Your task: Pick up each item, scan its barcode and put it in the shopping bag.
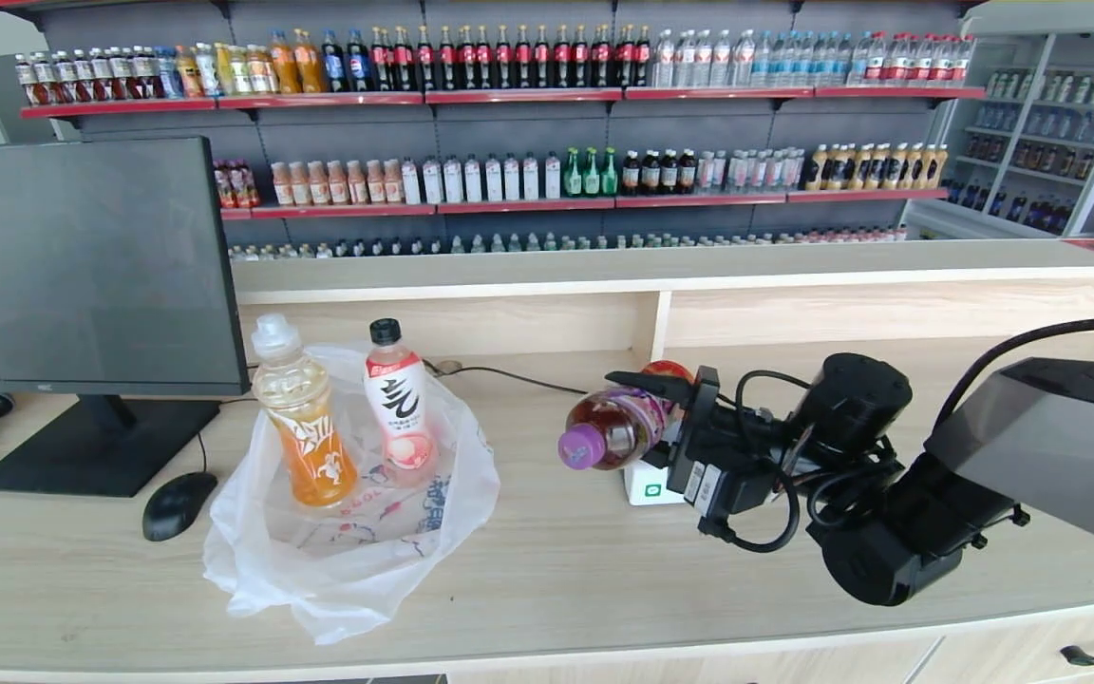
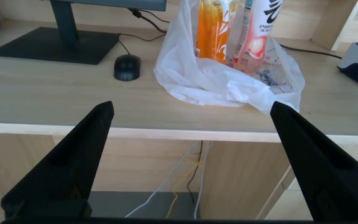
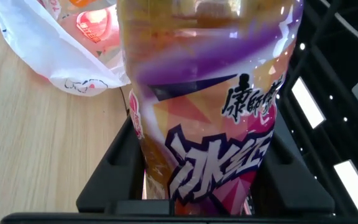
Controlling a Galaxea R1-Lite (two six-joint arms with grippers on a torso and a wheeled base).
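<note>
My right gripper (image 1: 666,404) is shut on a purple-capped tea bottle (image 1: 609,429), held on its side above the white barcode scanner (image 1: 647,484); the bottle's purple label (image 3: 219,124) is close up in the right wrist view. Left of it, the white shopping bag (image 1: 357,541) lies open on the counter with an orange drink bottle (image 1: 305,427) and a white-and-pink bottle (image 1: 400,404) standing upright in it. My left gripper (image 2: 191,155) is open with nothing between its fingers, hanging below and in front of the counter edge, facing the bag (image 2: 229,81).
A monitor (image 1: 82,275) on its stand and a black mouse (image 1: 177,503) occupy the counter's left side. A cable (image 1: 509,377) runs along the back. A raised wooden ledge (image 1: 661,275) borders the rear, with drink shelves behind. Bare counter lies in front of the scanner.
</note>
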